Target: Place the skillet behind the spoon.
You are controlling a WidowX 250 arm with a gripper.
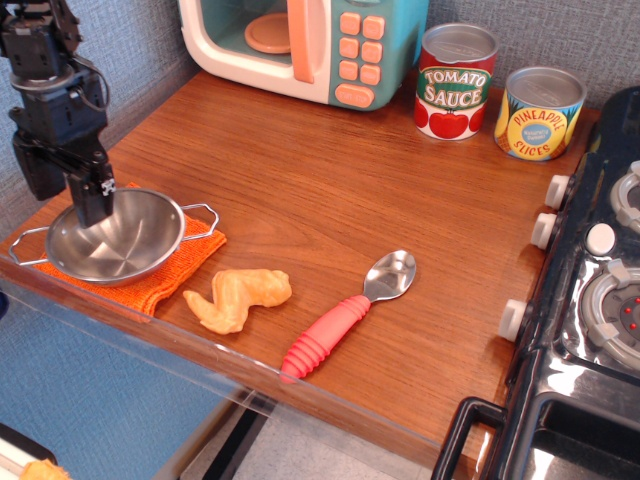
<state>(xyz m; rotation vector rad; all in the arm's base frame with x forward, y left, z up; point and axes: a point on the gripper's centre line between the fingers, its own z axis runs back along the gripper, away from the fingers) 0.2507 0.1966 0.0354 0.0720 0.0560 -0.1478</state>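
The skillet [120,240], a shiny steel bowl-shaped pan with two wire loop handles, sits on an orange cloth [172,272] at the front left of the counter. My gripper [68,192] is at the pan's back-left rim. Its jaws are apart, with one finger [96,200] reaching inside the bowl and the other outside the rim. They do not look closed on the rim. The spoon [350,308], with a silver bowl and a ribbed red-pink handle, lies near the front edge at mid-counter, well to the right of the pan.
An orange-yellow toy food piece [238,296] lies between pan and spoon. A toy microwave [305,45] stands at the back, with a tomato sauce can [455,82] and a pineapple can [538,112] to its right. A toy stove [590,300] borders the right side.
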